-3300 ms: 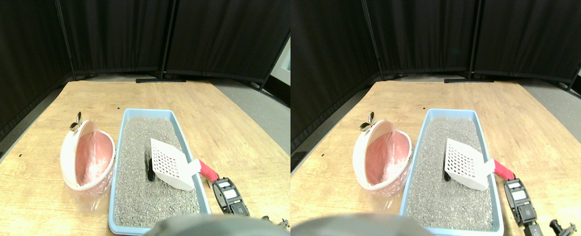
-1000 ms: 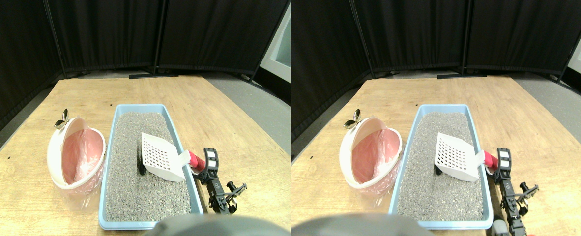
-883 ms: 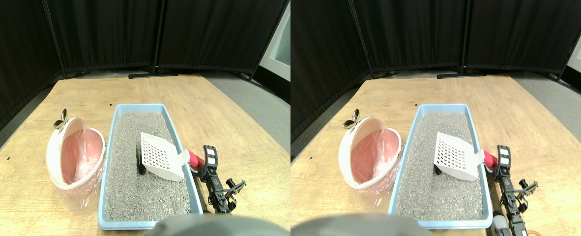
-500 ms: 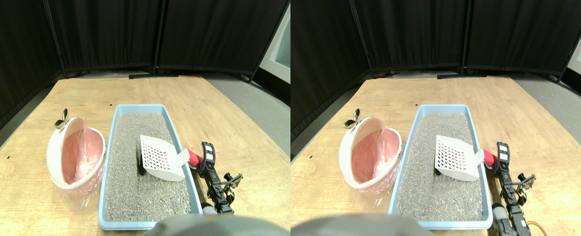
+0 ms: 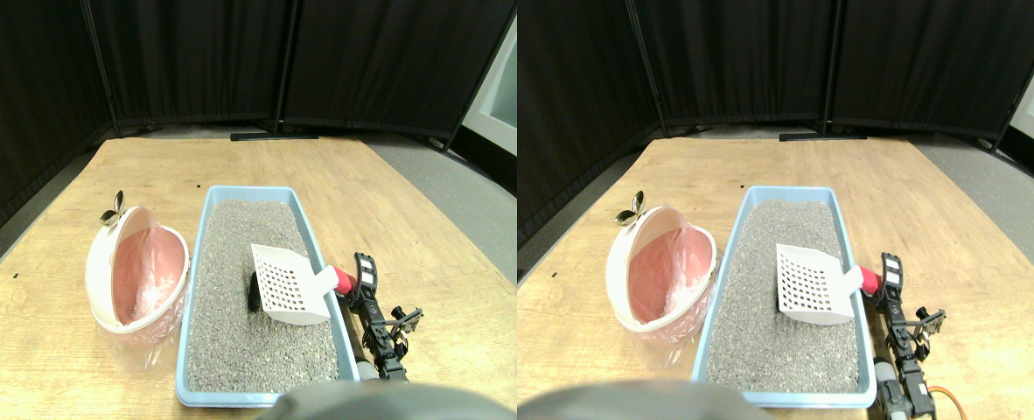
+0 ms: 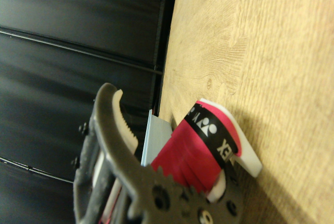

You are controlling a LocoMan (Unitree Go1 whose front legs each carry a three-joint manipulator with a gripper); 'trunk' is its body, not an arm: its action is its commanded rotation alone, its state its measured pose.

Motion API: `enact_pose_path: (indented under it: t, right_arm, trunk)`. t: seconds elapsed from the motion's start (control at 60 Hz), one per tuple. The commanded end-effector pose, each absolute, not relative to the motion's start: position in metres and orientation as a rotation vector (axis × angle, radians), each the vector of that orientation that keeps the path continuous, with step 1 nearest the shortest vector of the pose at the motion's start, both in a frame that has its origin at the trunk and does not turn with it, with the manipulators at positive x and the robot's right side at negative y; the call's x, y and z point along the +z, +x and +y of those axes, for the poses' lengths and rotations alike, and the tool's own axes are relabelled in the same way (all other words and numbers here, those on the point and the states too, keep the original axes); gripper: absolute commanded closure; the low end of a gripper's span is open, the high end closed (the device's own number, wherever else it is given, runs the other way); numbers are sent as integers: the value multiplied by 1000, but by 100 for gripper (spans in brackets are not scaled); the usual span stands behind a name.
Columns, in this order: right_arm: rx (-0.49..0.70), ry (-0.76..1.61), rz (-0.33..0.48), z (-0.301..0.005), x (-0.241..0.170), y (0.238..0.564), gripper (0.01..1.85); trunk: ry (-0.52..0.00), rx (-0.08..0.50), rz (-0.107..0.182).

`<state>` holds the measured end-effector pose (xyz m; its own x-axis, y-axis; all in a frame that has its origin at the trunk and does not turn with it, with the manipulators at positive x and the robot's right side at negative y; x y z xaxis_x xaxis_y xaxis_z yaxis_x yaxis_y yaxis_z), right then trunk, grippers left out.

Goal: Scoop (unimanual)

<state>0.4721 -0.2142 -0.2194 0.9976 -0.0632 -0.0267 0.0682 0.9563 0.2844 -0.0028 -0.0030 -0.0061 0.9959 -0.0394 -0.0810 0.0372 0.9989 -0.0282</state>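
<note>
A white slotted scoop lies on the grey litter in the light blue litter box, its blade pointing left. Its red wrapped handle sticks out over the box's right rim. A small dark lump sits in the litter at the blade's left edge. My right gripper is right at the handle's end, outside the box. In the wrist view the red handle fills the middle, close against the gripper, with the box rim behind it.
A white bin with a pink liner leans against the box's left side. Wooden tabletop spreads to the right of the box. Black curtain panels close off the back.
The gripper came up from the lower right to the red handle and has edged slightly left with it. The scoop blade now lies flatter and the dark lump shows more. The camera shifted too.
</note>
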Motion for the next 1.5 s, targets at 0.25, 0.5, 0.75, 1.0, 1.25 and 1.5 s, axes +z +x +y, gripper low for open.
enact_pose_path:
  t: [0.25,0.5,0.75,1.0,1.25,1.5]
  right_arm:
    - [-35,303,-74,-211,-214,476,180]
    - [-19,243,-91,-216,-203,467,180]
    - [41,152,-118,-222,-184,459,180]
    - [106,53,-231,-220,-158,450,180]
    - [122,-40,-292,-221,-129,452,180]
    - [171,-125,-303,-225,-100,462,180]
  trunk:
    - [-44,-23,89]
    - [-46,-25,88]
    - [-56,-22,83]
    - [-74,-8,81]
    - [-84,-2,84]
    - [-108,12,93]
